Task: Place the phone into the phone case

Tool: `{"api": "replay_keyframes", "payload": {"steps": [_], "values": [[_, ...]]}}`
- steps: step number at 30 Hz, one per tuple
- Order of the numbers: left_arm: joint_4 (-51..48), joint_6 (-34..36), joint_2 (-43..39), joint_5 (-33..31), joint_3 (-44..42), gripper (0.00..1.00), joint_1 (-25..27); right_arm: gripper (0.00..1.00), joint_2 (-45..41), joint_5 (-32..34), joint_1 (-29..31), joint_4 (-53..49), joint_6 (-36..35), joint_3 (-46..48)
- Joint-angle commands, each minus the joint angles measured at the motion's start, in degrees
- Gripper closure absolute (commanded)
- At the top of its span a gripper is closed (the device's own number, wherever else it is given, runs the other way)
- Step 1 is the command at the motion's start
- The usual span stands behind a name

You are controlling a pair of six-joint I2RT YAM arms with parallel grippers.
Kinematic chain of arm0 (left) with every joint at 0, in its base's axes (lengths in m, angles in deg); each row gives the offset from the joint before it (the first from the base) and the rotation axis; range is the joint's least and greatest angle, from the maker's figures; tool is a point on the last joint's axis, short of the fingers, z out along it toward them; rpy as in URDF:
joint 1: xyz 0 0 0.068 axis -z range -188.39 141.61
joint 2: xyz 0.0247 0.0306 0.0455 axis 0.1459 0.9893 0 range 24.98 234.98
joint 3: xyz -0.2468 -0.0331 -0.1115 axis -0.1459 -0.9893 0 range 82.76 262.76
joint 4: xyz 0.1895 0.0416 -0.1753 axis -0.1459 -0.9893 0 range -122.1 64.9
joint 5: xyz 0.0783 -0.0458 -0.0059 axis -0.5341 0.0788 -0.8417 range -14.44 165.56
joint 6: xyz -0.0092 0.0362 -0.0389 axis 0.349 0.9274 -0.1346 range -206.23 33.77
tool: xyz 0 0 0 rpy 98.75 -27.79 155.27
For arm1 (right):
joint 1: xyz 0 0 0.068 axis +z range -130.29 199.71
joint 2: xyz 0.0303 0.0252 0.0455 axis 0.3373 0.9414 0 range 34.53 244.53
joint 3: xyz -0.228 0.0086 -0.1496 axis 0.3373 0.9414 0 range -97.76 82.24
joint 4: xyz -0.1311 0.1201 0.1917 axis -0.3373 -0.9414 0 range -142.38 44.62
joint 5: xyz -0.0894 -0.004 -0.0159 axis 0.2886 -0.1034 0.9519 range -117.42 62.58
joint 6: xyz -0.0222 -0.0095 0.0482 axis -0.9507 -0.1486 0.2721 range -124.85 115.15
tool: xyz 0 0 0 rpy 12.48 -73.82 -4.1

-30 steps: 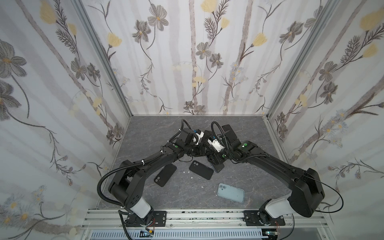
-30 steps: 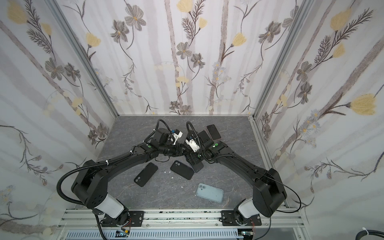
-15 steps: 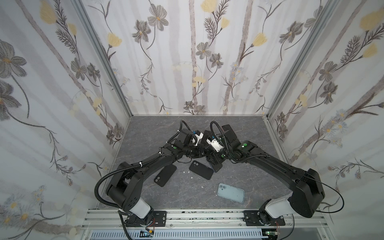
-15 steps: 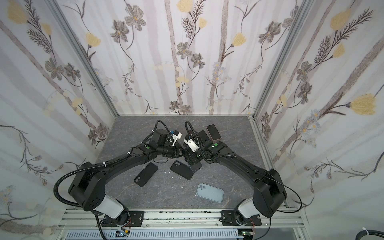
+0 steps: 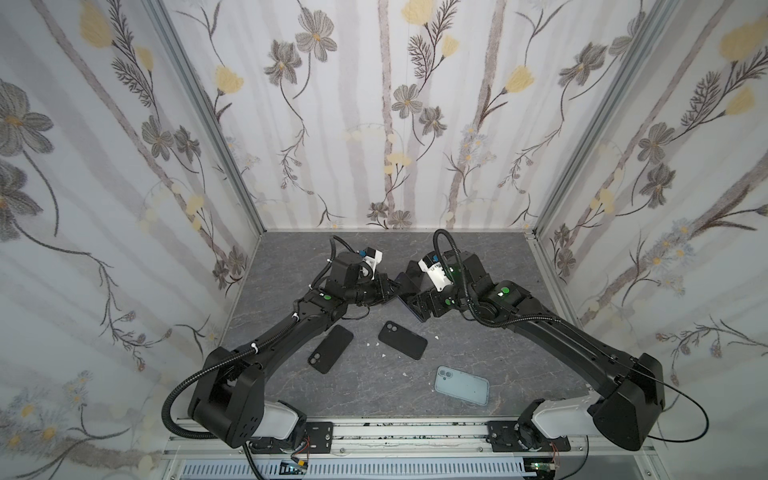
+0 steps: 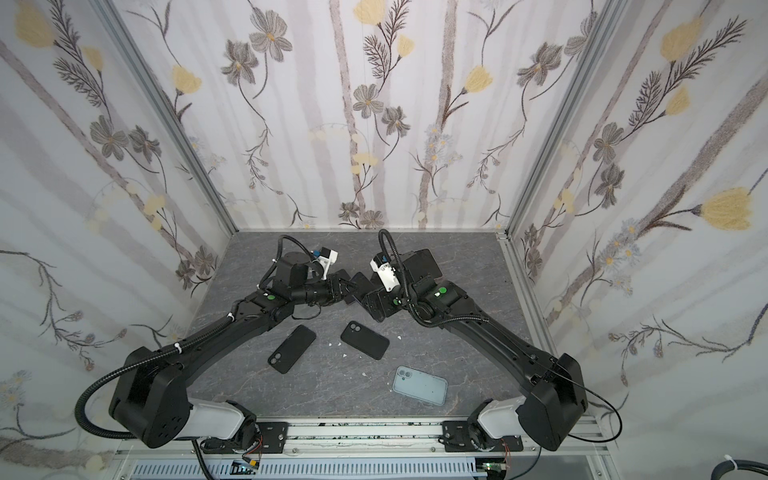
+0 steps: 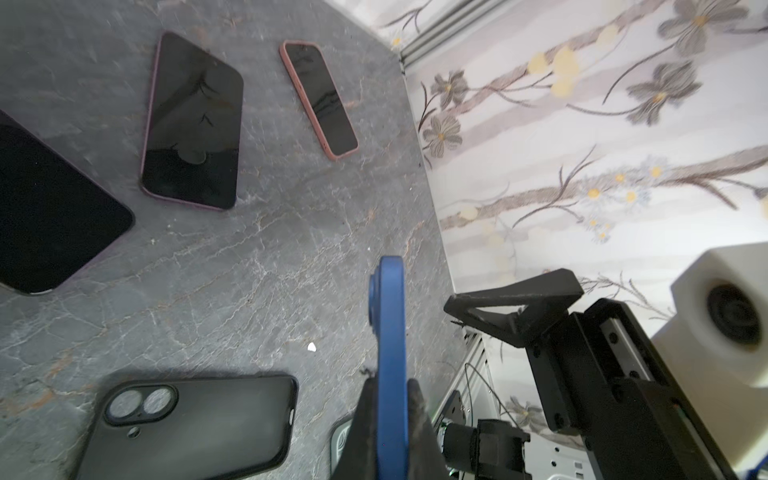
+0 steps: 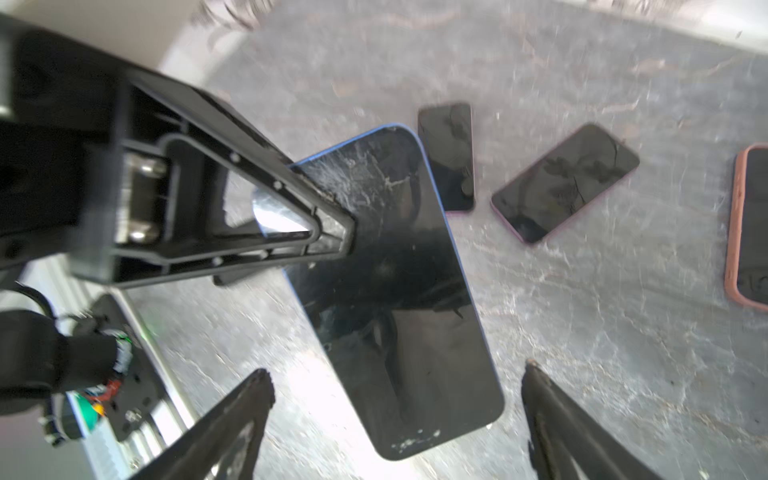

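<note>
Handover point, seen from my two wrists and from above. My left gripper [image 7: 390, 390] is closed tight on the blue phone [image 7: 388, 316], which the left wrist view shows edge-on, pinched between the two pads near one end. In the right wrist view the same phone [image 8: 399, 291] faces the camera with its dark, scuffed screen. One left finger [image 8: 324, 216] is pressed onto the glass near a corner.

My right gripper [image 8: 397, 370] stands wide apart, one fingertip on each side of the phone's long edges. Neither fingertip touches the phone, and the gripper holds nothing.

The phone is up off the grey table [image 7: 249, 270], between my two grippers, and in no case. In both top views the grippers meet over the middle of the table, toward the back wall.

A black case [image 7: 195, 424] lies flat on the table, camera cut-out showing, close below the held phone. A second black case [image 5: 330, 348] lies to its left. A pale blue case [image 5: 461, 385] lies nearer the front rail.

Three other phones lie screen-up further back: a purple-rimmed phone [image 7: 193, 120], a pink-cased phone [image 7: 320, 99] and a larger dark phone [image 7: 50, 208].
</note>
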Motion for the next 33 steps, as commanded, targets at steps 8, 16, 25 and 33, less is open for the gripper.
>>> {"api": "replay_keyframes", "payload": {"steps": [8,16,25,33], "values": [[14.25,-7.6,-13.34,-9.17,-1.21,1.0,-6.09,0.13,-7.62,0.49,0.03,16.01,18.08,1.97],[27.83,-14.55,-22.21,-11.58,-5.13,1.0,-6.15,0.18,-13.1,-8.37,0.13,31.41,26.76,9.61],[46.81,-23.91,-24.22,-4.61,-10.88,1.0,-6.19,0.21,-16.22,-12.67,0.12,37.34,28.98,11.2],[53.4,-26.81,-24.73,-1.26,-12.05,1.0,-6.13,0.21,-15.74,-16.87,0.21,41.62,29.79,10.83]]}}
